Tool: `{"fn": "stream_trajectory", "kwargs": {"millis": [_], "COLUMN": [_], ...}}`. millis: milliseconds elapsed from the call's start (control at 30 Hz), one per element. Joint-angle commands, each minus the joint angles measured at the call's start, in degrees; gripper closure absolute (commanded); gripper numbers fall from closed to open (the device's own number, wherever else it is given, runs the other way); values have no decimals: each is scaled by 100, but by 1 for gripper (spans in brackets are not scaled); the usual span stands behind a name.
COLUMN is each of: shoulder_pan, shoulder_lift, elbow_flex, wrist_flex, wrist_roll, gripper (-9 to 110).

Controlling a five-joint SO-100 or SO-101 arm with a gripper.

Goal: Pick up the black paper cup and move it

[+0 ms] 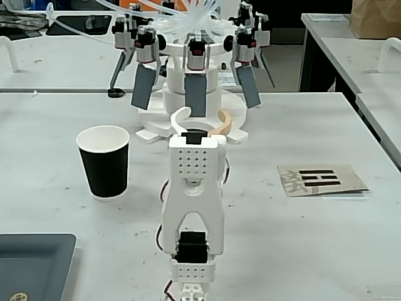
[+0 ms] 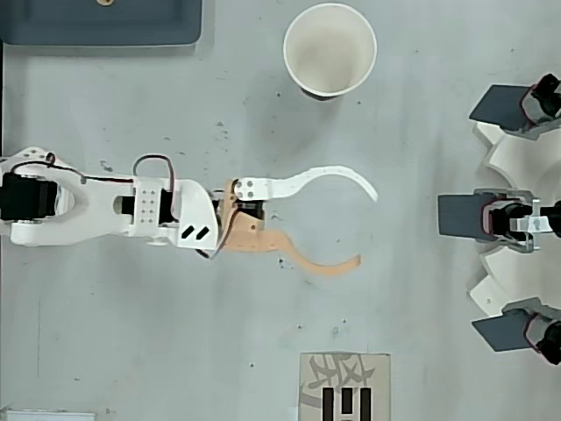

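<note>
— How is the arm (image 2: 105,206)?
— Stretched low over the tabletop (image 2: 158,333), its curved jaws (image 2: 366,226) open and empty.
— The cup (image 2: 330,48)?
— Upright, matte black with a white inside, well apart from the jaws.

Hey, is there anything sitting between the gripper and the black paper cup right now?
No. In the overhead view only bare table lies between the open gripper and the black paper cup, which stands upright and apart from it.

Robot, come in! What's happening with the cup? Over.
Gripper open, empty, off to the side of the cup. Cup upright on the table, untouched. Nothing between them.
</note>
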Motion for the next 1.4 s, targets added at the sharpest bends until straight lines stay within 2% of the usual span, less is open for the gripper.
{"fn": "stream_trajectory", "kwargs": {"millis": [0,533,900,1367], "shoulder_pan": [44,35,-26,-1063], "shoulder_lift": [536,1477,1731,2479], "elbow_flex": [378,2215,2681,3612], "wrist_flex": [-264,-1002,-1433,-1661], "wrist_roll": [35,123,272,255], "gripper": [81,69,64,60]}}
